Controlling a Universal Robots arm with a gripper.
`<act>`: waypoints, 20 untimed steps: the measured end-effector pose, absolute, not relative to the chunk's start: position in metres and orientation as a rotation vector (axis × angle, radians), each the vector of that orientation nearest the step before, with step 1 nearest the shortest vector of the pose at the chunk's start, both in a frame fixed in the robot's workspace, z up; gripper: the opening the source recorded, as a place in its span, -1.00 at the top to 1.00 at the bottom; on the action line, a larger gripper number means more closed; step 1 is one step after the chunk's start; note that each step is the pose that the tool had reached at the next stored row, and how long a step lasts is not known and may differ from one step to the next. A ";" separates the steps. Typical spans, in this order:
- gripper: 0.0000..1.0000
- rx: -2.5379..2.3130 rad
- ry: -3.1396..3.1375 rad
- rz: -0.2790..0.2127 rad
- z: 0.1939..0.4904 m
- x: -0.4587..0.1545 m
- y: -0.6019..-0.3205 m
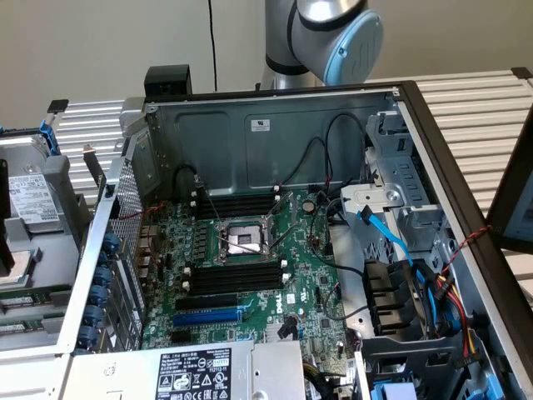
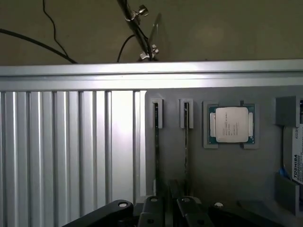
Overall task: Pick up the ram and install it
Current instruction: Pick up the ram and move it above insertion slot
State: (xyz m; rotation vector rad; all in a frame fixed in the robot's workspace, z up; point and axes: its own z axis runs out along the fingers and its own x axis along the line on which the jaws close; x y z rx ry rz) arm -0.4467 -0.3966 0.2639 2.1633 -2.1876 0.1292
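Observation:
Two ram sticks (image 2: 156, 142) (image 2: 185, 142) stand on edge in the wrist view, each in a grey holder (image 2: 157, 113) on a grey tray (image 2: 227, 175). They appear as thin dark lines. My gripper (image 2: 170, 211) hangs just in front of their near ends, roughly between the two sticks, and I cannot make out any contact. In the exterior view the arm (image 1: 333, 33) is behind the open computer case (image 1: 275, 125). On the motherboard (image 1: 291, 292), empty black memory slots (image 1: 236, 275) (image 1: 236, 204) with white end clips lie on both sides of the processor socket (image 1: 241, 242).
A processor chip (image 2: 232, 125) rests in a tray recess beside the sticks, with a labelled drive (image 2: 297, 161) at the tray's edge. Ribbed aluminium table (image 2: 71, 151) borders the tray. Inside the case there are a blue slot (image 1: 208, 317), loose cables (image 1: 400, 250), a drive cage (image 1: 400, 167) and a power supply (image 1: 200, 371).

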 end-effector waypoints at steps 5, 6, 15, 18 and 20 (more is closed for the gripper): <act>0.62 2.184 -2.187 0.111 0.260 -0.446 -0.399; 0.62 2.187 -2.189 0.106 0.259 -0.446 -0.400; 0.62 2.215 -2.223 0.040 0.251 -0.445 -0.416; 0.62 2.218 -2.226 0.014 0.249 -0.443 -0.419; 0.62 2.216 -2.224 0.008 0.247 -0.438 -0.421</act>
